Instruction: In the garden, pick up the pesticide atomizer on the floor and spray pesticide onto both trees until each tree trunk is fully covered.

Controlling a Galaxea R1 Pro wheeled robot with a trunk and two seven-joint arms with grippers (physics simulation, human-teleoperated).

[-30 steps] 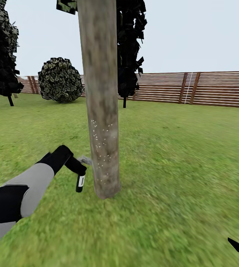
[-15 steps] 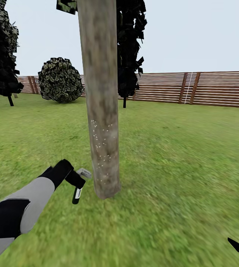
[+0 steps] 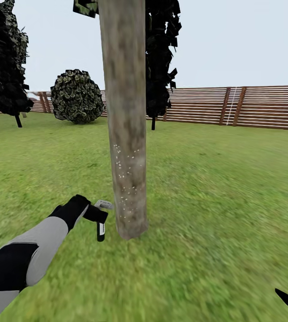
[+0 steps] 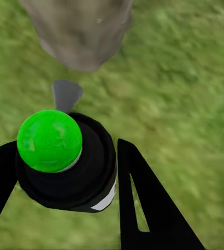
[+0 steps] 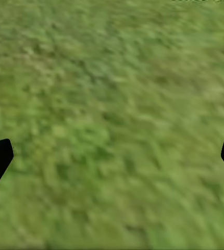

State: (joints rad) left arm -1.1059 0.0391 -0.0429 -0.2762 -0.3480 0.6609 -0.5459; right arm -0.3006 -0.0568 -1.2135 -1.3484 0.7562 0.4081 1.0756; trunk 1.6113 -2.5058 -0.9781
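Tree trunk point(image 3: 127, 134): mottled grey-brown, white specks low down.
Atomizer point(image 4: 65, 166): black body, bright green cap, grey nozzle, white label.
Lawn point(image 3: 215, 201): green.
Fence point(image 3: 260, 107): brown slats, frame right.
Left arm point(image 3: 36, 246): grey and black.

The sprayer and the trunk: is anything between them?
No. The head view shows a bare gap between the sprayer nozzle and the trunk, grass behind it.
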